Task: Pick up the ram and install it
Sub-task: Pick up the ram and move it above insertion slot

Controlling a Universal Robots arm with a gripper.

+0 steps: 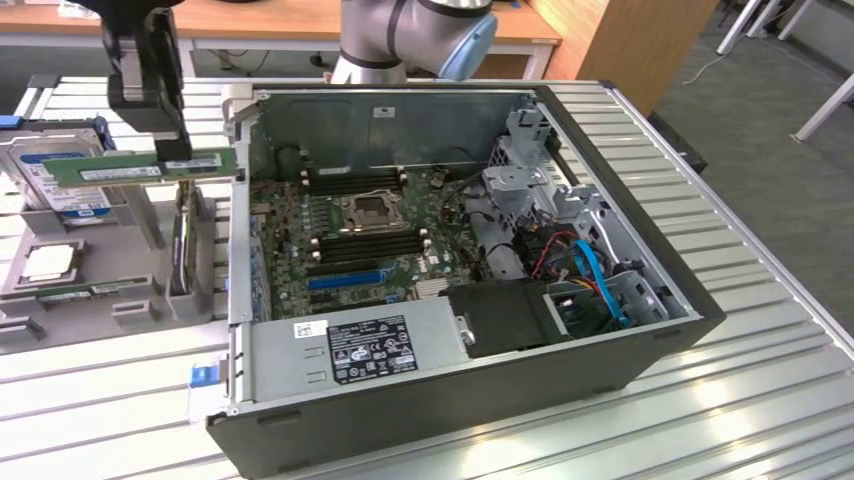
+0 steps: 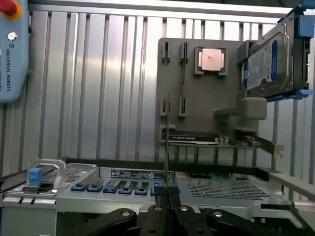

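The ram [image 1: 134,168] is a long green stick with a white label. It hangs level in the air, off the exterior view's left side of the open computer case [image 1: 667,340]. My gripper [image 1: 176,158] is shut on the stick near its middle. In the wrist view the ram [image 2: 168,137] shows edge-on as a thin line rising from my shut fingers [image 2: 160,196]. The black memory slots [image 1: 367,245] lie on the motherboard inside the case, beside the processor socket [image 1: 367,210]. The held stick is above the grey parts holder [image 1: 134,310], outside the case wall.
The grey holder carries a processor [image 1: 51,262] and a blue-labelled hard drive [image 1: 60,175]. Inside the case are a power supply [image 1: 360,345], a blue expansion slot [image 1: 350,280] and a drive cage with cables [image 1: 587,270]. A teach pendant [image 2: 10,49] lies on the slatted table.
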